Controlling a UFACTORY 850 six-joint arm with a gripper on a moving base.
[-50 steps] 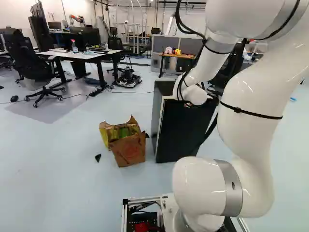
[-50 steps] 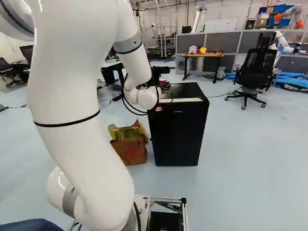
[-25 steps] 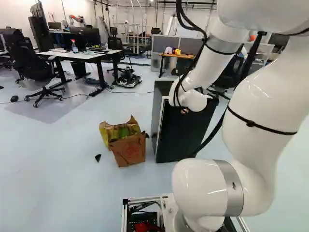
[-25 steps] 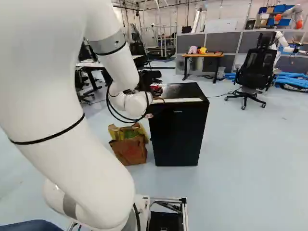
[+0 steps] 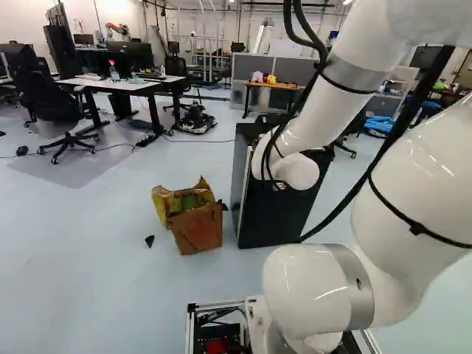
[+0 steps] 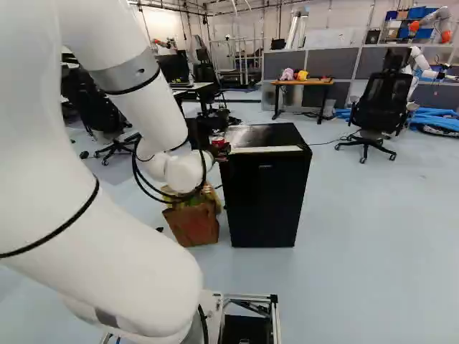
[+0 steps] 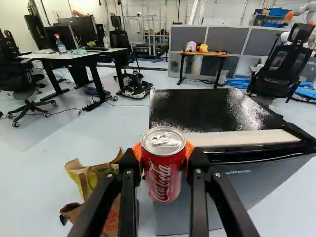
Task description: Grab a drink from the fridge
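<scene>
Can [image 7: 163,168]: red cola can, silver lid, upright, in my gripper [image 6: 219,146]. Gripper is closed onto it, orange pads [image 7: 138,157] pressing from two sides, label facing the wrist camera. Can is out of the fridge [image 6: 265,193], held up in the air; in the right base view it shows by the left end of the fridge's top. Gap from can to fridge: can't tell. Left base view: can hidden behind my arm [image 5: 313,103].

Fridge: black, on the floor, glossy dark top, pale strip along its front edge, door looks closed. Wrist view has it behind the can and off to one side.

Paper bag [image 5: 198,228]: brown, crumpled open, yellow-green stuff inside, on the floor just beside the fridge. Small black scrap [image 5: 150,240] on the floor near the bag.

Further out, left base view: white-topped table [image 5: 122,82] with monitors [image 5: 131,56] and a spray bottle [image 5: 113,71] on it, black office chair [image 5: 55,103] beside it, small wheeled machine [image 5: 195,119] on the floor nearby.

Right base view, back: grey partition [image 6: 344,63], wooden desk [image 6: 303,82] in front of it with pink and yellow things on top, another black chair [image 6: 382,100], blue tubes [image 6: 439,115] behind that, another robot [image 6: 423,63], white with orange.
</scene>
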